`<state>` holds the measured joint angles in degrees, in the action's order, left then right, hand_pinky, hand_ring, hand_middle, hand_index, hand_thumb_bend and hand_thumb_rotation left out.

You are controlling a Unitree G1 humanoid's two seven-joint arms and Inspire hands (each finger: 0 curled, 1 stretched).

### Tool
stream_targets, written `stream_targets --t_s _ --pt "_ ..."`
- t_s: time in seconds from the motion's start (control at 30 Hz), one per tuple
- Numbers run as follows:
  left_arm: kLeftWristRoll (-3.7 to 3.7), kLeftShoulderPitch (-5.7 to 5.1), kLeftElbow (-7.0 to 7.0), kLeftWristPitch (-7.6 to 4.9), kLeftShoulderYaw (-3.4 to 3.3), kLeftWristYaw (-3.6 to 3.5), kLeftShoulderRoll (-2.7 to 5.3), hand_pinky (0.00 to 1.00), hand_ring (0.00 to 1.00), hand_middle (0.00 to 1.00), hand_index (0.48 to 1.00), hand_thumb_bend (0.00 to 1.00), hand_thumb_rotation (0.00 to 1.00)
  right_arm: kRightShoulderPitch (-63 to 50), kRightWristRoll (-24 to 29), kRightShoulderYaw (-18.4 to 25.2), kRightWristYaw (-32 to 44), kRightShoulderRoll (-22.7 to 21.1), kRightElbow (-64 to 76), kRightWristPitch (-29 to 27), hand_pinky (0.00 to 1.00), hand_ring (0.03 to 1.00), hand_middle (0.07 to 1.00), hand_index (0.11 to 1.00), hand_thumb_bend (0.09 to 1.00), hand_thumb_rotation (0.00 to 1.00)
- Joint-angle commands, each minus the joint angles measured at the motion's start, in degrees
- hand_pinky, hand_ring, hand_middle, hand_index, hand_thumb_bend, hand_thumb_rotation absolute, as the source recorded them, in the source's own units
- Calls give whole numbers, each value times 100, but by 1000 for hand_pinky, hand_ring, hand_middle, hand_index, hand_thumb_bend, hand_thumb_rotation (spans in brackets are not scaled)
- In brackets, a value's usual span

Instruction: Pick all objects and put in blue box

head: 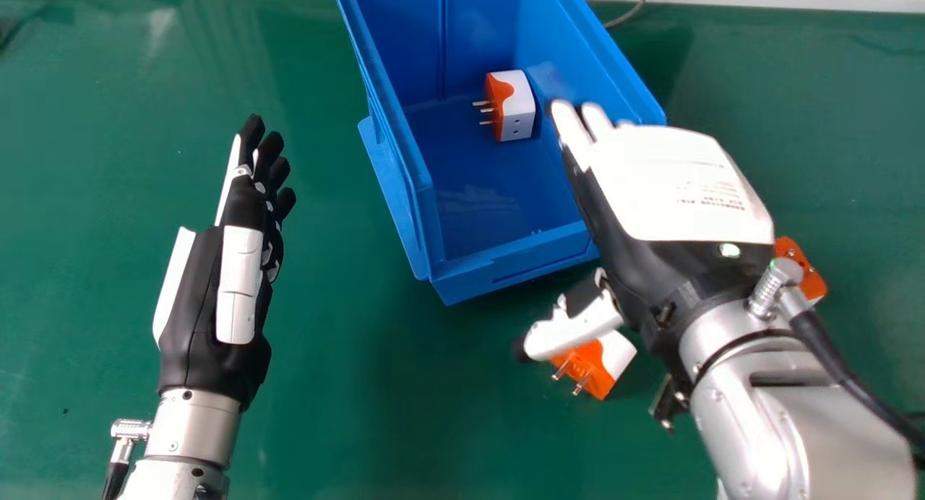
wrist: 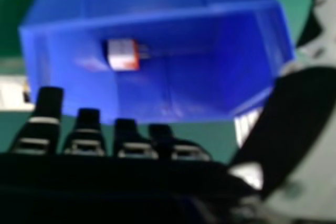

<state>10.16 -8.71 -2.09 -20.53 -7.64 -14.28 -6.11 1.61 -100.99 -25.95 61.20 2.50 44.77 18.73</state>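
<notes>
Adapter (head: 518, 108) inside blue box (head: 423, 189); second adapter (head: 607, 359), third adapter (head: 803, 269) outside. Right hand (head: 679, 189) above box's right rim, left hand (head: 242, 269) left; both released, fingers extended.

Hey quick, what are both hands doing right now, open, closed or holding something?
Left hand: open, holding nothing.
Right hand: open, holding nothing, above the right side of the box.

Green table (head: 325, 384), bearing one blue box (head: 428, 204), ahead and left of the right hand (head: 679, 186). Also one orange-and-white plug adapter (head: 598, 363), partly hidden beneath that hand's thumb; one orange adapter (head: 797, 258), partly hidden, just right of the hand.
</notes>
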Motion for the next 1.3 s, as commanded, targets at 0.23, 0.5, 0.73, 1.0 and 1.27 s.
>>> stream_targets --t_s 0.23,0.5,0.73,1.0,1.27 --pt "-1 -14 209 20 8 -7 -59 1000 1000 1000 1000 892 1000 136 -744 -36 1485 916 630 -430 825 917 949 936 914 280" --pt "63 -11 239 52 3 -20 -27 1000 1000 1000 1000 895 1000 193 -700 74 1994 988 712 -439 817 904 935 925 914 281" --pt "16 -4 243 63 13 0 -38 1000 1000 1000 1000 888 1000 164 -663 105 2044 924 720 -444 787 886 920 916 909 282" --pt "15 -40 337 164 25 7 -42 1000 1000 1000 1000 892 1000 113 -585 183 2113 913 683 -399 749 863 900 911 904 287" --pt "-15 -37 359 168 29 47 -10 1000 1000 1000 1000 890 1000 52 -410 405 2215 863 667 -343 737 859 894 912 892 285"
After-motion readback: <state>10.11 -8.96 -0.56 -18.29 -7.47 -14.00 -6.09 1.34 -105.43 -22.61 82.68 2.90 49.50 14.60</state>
